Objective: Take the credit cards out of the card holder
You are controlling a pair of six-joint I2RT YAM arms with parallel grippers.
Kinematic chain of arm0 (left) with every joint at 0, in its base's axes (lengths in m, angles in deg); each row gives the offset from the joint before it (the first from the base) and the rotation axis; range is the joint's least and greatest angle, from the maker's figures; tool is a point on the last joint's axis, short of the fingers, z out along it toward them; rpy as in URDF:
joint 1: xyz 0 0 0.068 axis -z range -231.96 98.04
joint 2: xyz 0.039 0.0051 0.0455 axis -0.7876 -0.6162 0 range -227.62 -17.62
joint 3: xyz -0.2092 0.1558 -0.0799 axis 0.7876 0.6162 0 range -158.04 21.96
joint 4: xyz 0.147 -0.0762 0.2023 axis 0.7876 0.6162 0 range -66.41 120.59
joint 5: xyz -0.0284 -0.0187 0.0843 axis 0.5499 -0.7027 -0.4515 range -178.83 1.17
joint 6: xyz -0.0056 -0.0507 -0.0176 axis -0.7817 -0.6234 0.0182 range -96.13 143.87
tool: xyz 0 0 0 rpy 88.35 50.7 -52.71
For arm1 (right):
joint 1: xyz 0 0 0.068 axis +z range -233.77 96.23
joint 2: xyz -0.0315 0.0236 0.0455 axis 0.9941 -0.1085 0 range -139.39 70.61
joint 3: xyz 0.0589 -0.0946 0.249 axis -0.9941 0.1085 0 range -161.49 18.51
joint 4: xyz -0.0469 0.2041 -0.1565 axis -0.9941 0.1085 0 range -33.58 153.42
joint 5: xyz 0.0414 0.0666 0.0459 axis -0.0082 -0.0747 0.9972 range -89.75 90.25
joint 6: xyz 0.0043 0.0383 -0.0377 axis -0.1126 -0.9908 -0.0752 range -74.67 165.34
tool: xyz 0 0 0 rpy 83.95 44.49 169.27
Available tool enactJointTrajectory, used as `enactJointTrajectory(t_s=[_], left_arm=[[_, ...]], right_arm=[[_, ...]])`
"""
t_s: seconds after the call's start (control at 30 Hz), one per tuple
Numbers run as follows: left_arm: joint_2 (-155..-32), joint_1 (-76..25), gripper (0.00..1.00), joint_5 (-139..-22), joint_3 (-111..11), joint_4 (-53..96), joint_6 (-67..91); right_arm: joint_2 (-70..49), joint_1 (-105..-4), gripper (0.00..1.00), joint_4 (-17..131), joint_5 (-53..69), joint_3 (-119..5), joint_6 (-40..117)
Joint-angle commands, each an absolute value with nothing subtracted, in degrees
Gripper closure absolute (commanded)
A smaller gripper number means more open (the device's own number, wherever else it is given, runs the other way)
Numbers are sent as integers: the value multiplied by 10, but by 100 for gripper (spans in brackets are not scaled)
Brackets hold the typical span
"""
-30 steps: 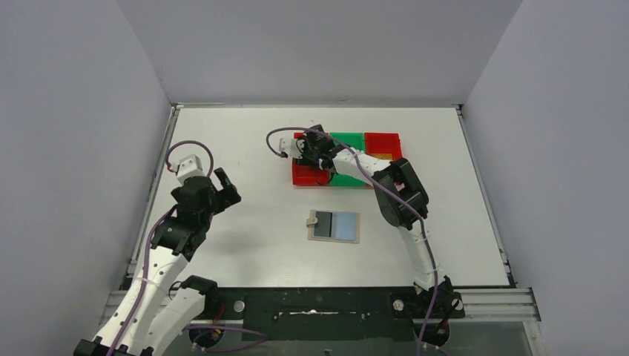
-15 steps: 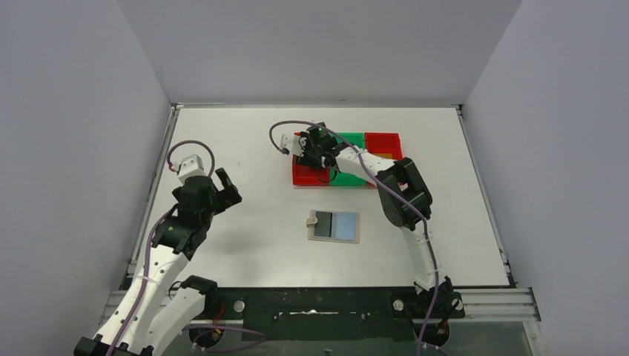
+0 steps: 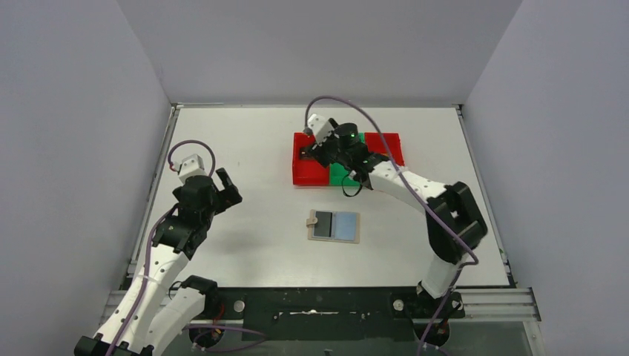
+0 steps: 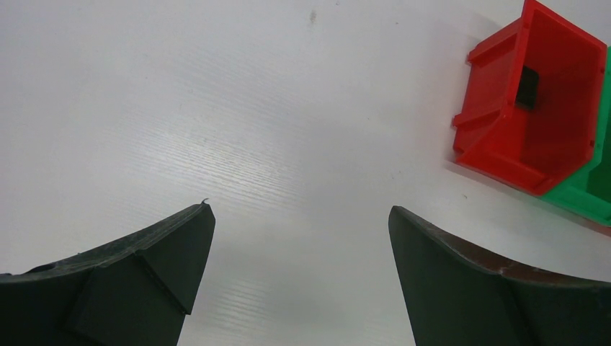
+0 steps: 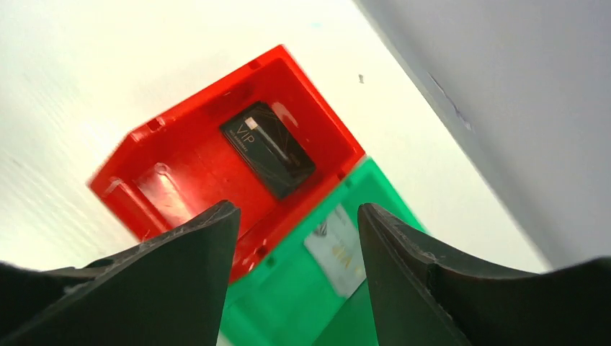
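Note:
The tan card holder (image 3: 334, 226) lies open on the table, pale blue lining up, with a dark rectangle (image 3: 322, 228) in its left half. A black credit card (image 5: 268, 149) lies flat in the left red bin (image 5: 180, 184). A silver-grey credit card (image 5: 337, 249) rests in the green bin (image 5: 281, 303) beside it. My right gripper (image 5: 297, 216) hovers above these bins (image 3: 310, 172), open and empty. Far to the left, my left gripper (image 3: 228, 185) hangs open over bare table (image 4: 299, 216), holding nothing.
A second red bin (image 3: 384, 143) adjoins the green bin (image 3: 340, 174) at the back right. The left wrist view shows the left red bin (image 4: 533, 137) with the black card (image 4: 528, 86) inside. Walls enclose the table on three sides.
My right gripper has risen out of the left red bin and its jaws have widened. The right arm's elbow has swung out to the right. The left arm has not moved.

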State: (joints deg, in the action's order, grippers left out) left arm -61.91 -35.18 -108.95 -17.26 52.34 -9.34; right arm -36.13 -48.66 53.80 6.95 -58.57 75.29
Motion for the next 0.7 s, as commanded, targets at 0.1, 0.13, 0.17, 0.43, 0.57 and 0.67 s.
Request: enactJointTrajectory(t_s=[0.1,0.13,0.17,0.43,0.57,0.67], left_arm=[[-617,-354,6,-1084,-186,513,-81],[-618,-354,6,-1083,-187,513,-80],[-618,-354,6,-1081,-187,513,-80],[-620,-354,6,-1008,-184,491,-50],[-632,-354,6,-904,-178,455,-38],[-651,-352,7,-876,-177,448,-43]], right_arm=[[-115,-513,39,466,6,-377,277],[-99,-515,40,494,11,-353,228],[-84,-516,41,516,26,-334,196],[3,-511,47,483,95,-131,0],[-1,-511,49,434,159,-97,-15],[-23,-509,51,428,198,-104,-9]])
